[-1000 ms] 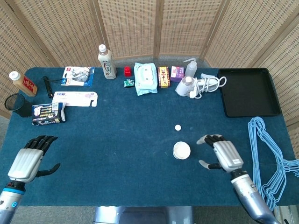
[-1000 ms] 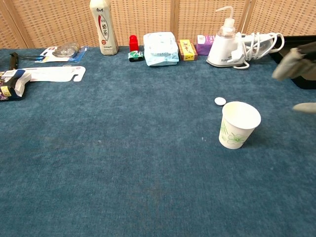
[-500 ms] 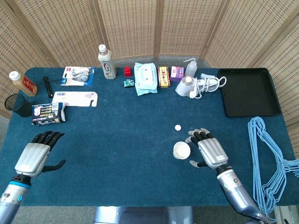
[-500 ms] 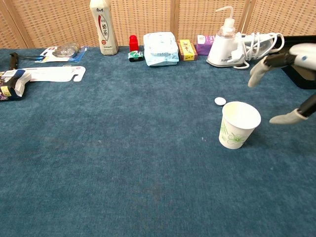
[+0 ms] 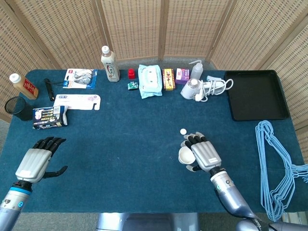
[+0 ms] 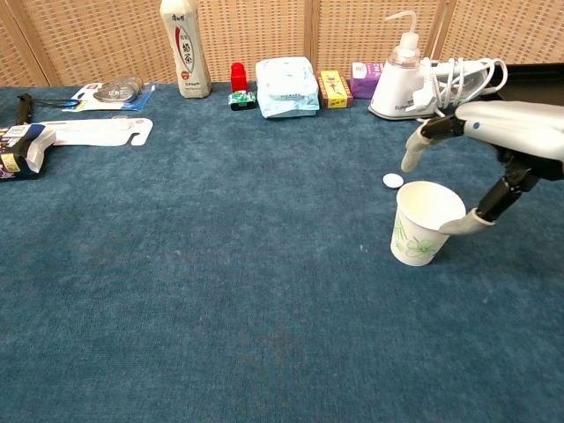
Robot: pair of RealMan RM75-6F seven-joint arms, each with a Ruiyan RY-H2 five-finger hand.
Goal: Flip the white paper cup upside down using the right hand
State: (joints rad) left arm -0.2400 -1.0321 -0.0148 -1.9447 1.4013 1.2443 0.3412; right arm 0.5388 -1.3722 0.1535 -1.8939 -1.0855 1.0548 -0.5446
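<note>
The white paper cup (image 5: 183, 156) (image 6: 423, 226) with a green flower print stands upright, mouth up, on the blue table (image 5: 125, 139). My right hand (image 5: 203, 153) (image 6: 498, 141) is right beside it on its right side, fingers spread. In the chest view the thumb tip (image 6: 458, 226) touches the cup's right wall just under the rim, while the other fingers (image 6: 414, 152) reach over behind the cup without closing on it. My left hand (image 5: 35, 161) hovers at the near left of the table, fingers apart, holding nothing.
A small white cap (image 5: 183, 131) (image 6: 392, 181) lies just behind the cup. A row of bottles, a wipes pack (image 5: 149, 80) and a white appliance (image 5: 195, 88) lines the far edge. A black tray (image 5: 255, 96) and blue hangers (image 5: 276, 159) lie on the right.
My right hand has moved left from beside the cup to against it, and its thumb now touches the cup's wall. The cup has not moved. The left hand has barely shifted.
</note>
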